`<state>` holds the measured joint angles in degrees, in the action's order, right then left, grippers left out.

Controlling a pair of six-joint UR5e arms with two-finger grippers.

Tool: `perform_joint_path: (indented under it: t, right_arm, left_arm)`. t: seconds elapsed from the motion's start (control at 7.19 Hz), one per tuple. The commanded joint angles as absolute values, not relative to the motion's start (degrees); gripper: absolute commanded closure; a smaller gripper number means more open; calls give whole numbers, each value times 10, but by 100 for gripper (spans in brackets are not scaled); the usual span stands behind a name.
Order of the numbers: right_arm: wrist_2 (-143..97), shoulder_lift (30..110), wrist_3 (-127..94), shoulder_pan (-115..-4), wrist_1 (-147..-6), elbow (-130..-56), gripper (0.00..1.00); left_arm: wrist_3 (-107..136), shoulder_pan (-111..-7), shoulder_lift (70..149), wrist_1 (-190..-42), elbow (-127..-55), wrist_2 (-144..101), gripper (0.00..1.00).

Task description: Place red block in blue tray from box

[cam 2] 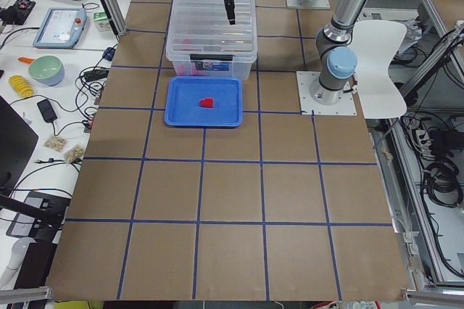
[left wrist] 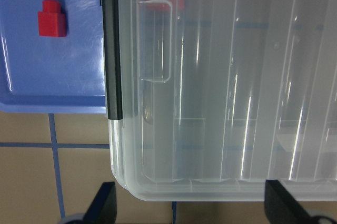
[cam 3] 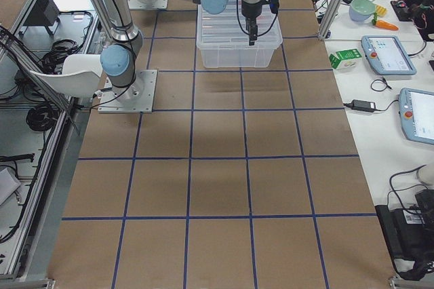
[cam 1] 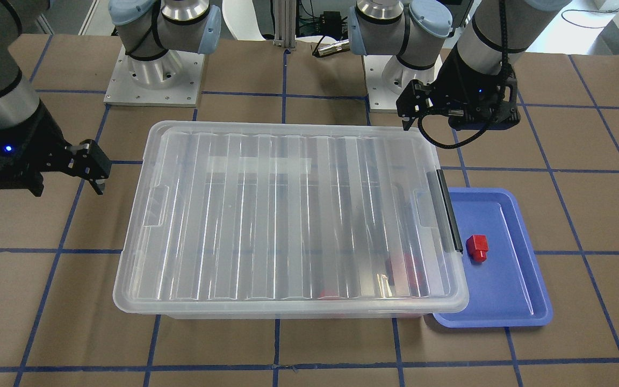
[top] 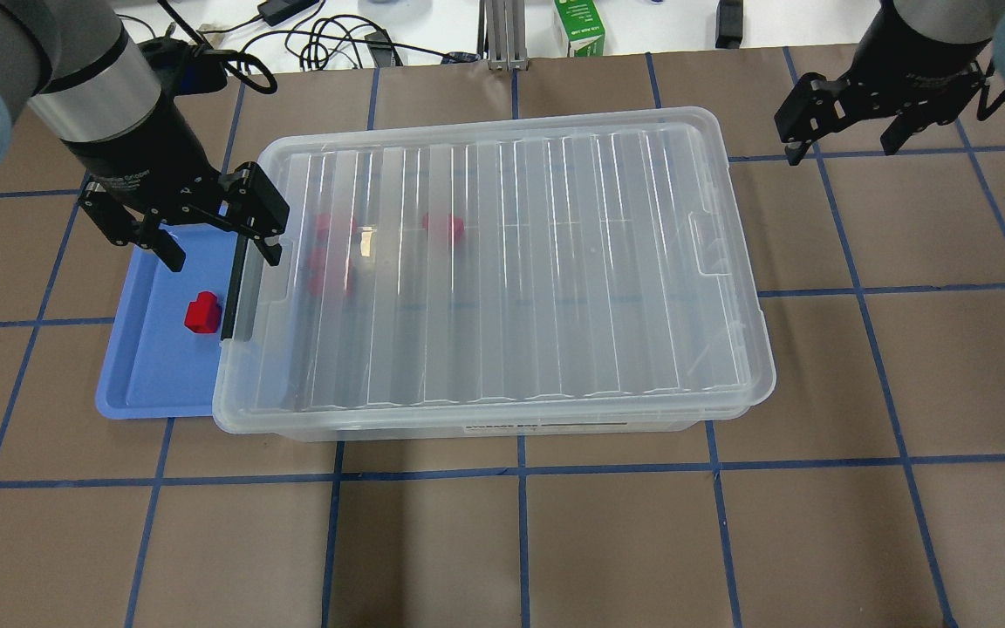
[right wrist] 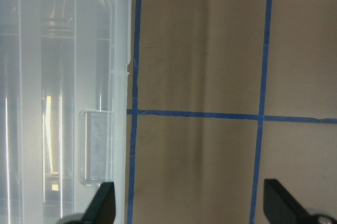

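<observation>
Left gripper (top: 222, 251): fingers spread wide, nothing between them, hanging above the far end of the blue tray (top: 146, 371) and the black latch bar (top: 235, 295) of the box (top: 751, 371). Right gripper (top: 840, 150): likewise spread and empty, moving over the bare table (top: 555, 541) beyond the opposite short side of the box, well apart from everything.

Red block (top: 201, 313) lying alone and flat inside the blue tray, in the half nearer the box, just beside the latch bar but apart from it. Judging from the empty fingers and the flat rest of the block: already released, the task apparently complete, with the ribbed lid (top: 511, 262) sitting on the box.

Tray set close against the latch side of the box, one long edge tucked under the overhanging rim of the lid, probably to keep the way from box to tray short. Left gripper likely held open and raised so as not to disturb the block; right gripper still moving, out of the way of the other arm.

More red blocks (top: 443, 227) inside the box, toward the tray end, seen only as blurred red patches through the ribs; number impossible to fix. Impossible also to say whether the tray touches the wall of the box, since the rim covers that edge, or whether the latch is fastened. Height of the left gripper above the tray not readable. Only the fingertips shown in both wrist views, at the lower edge; both grippers too small in the side views.
</observation>
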<state>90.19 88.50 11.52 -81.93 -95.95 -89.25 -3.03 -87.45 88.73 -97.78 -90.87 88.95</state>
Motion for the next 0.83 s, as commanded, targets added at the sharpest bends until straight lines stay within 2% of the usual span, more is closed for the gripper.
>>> perform_joint_path:
  t: [0.0,0.42,0.7]
  right_arm:
    - [904,914,106,-823,-898,-876,0]
    - [903,896,-19,-916,-904,-856,0]
    - [903,890,-18,-918,-901,-848,0]
  left_arm:
    - [-31,-875,886,-976,-909,911,0]
    - [-30,-874,887,-975,-909,911,0]
    - [-30,-874,887,-975,-909,910,0]
